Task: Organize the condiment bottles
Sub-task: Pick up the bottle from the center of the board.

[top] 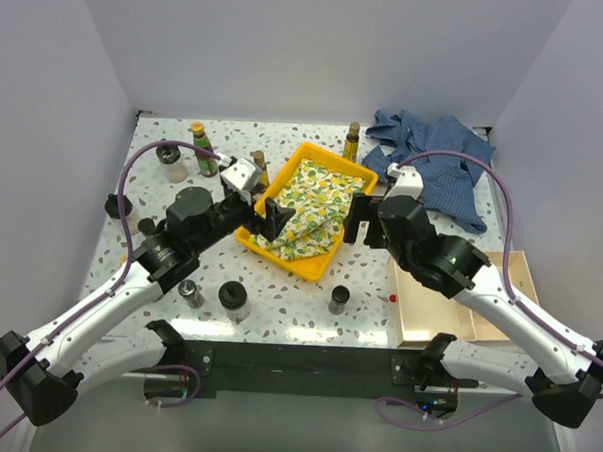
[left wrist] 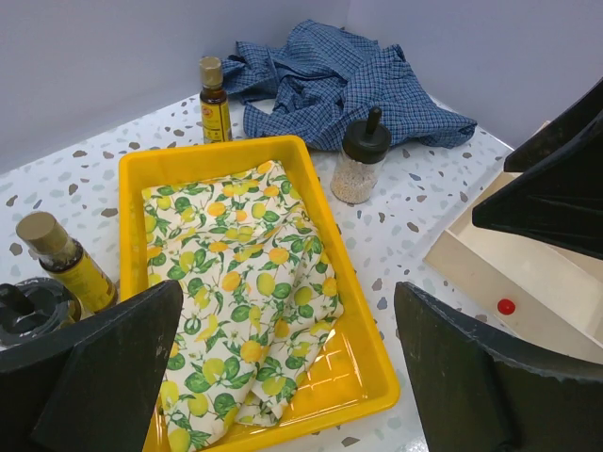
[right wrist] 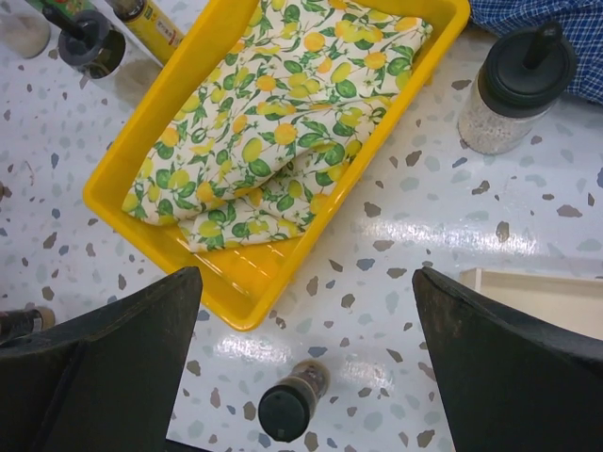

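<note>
The condiment bottles stand scattered on the speckled table. A green red-labelled bottle [top: 203, 147] and a clear jar [top: 171, 163] are at the back left. One amber bottle [top: 352, 140] stands behind the yellow tray [top: 310, 269], another [top: 259, 169] at its left. A shaker jar [top: 396, 173] is to the right of the tray. Three small black-lidded ones [top: 189, 292] [top: 234, 299] [top: 338, 299] stand in front. My left gripper [top: 272, 220] is open over the tray's front left. My right gripper [top: 359, 217] is open beside the tray's right edge.
A lemon-print cloth [top: 302, 206] lies folded in the tray. A crumpled blue checked cloth [top: 435, 157] is at the back right. A shallow wooden box [top: 469, 293] sits at the front right, with a small red dot [top: 391, 297] beside it. A black lid [top: 117, 204] lies at the far left.
</note>
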{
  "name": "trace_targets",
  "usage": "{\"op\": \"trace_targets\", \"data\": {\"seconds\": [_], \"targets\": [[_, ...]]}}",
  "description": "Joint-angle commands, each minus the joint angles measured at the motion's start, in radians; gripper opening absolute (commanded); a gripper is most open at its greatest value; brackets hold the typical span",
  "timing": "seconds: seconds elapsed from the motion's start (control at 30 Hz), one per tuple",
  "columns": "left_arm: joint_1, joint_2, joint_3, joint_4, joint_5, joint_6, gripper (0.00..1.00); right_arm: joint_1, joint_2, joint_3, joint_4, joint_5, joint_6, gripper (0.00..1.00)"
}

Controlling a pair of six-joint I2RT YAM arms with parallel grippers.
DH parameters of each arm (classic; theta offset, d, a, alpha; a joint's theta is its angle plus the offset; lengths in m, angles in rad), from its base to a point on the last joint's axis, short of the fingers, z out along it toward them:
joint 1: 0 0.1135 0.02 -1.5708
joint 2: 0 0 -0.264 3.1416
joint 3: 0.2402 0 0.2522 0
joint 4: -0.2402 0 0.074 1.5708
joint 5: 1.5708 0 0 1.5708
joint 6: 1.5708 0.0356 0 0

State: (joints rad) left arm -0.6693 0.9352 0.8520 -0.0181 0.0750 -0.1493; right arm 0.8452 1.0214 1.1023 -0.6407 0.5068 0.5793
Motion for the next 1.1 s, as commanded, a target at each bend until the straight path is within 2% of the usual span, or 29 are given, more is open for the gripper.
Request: {"op": "trace_targets", "data": {"seconds": [0.0,0.43,0.47,0.53,0.6,0.7,0.8,0.83,0.9,1.07], "targets": [[-0.003,-0.018,-0.001,0.030,-0.001,0.002,1.00,0.002,0.000,0.048,-0.022,0.039,0.028,0.99],[-0.003,-0.029,-0.005,0.030,-0.055,0.004,1.00,0.002,0.009,0.042,-0.079,-0.014,-0.013,0.99],[-0.003,-0.032,-0.008,0.032,-0.072,0.004,1.00,0.000,0.006,0.036,-0.085,-0.030,-0.019,0.99],[-0.004,-0.039,-0.010,0.027,-0.119,0.004,1.00,0.002,-0.016,0.012,-0.068,-0.156,-0.077,0.98],[-0.003,-0.045,-0.008,0.023,-0.155,0.005,1.00,0.002,-0.033,-0.054,0.004,-0.311,-0.120,0.93],[-0.003,-0.065,-0.016,0.027,-0.190,0.005,1.00,0.003,0.011,-0.065,-0.034,-0.378,-0.114,0.83],[-0.004,-0.084,-0.027,0.036,-0.221,0.002,1.00,0.014,0.086,-0.068,-0.092,-0.380,-0.127,0.74],[-0.004,-0.088,-0.030,0.038,-0.227,0.002,1.00,0.031,0.100,-0.081,-0.100,-0.375,-0.127,0.67],[-0.004,-0.093,-0.030,0.040,-0.231,0.002,1.00,0.069,0.127,-0.096,-0.094,-0.373,-0.116,0.63],[-0.003,-0.088,-0.028,0.038,-0.228,0.002,1.00,0.129,0.170,-0.130,-0.102,-0.301,-0.069,0.62]]}}
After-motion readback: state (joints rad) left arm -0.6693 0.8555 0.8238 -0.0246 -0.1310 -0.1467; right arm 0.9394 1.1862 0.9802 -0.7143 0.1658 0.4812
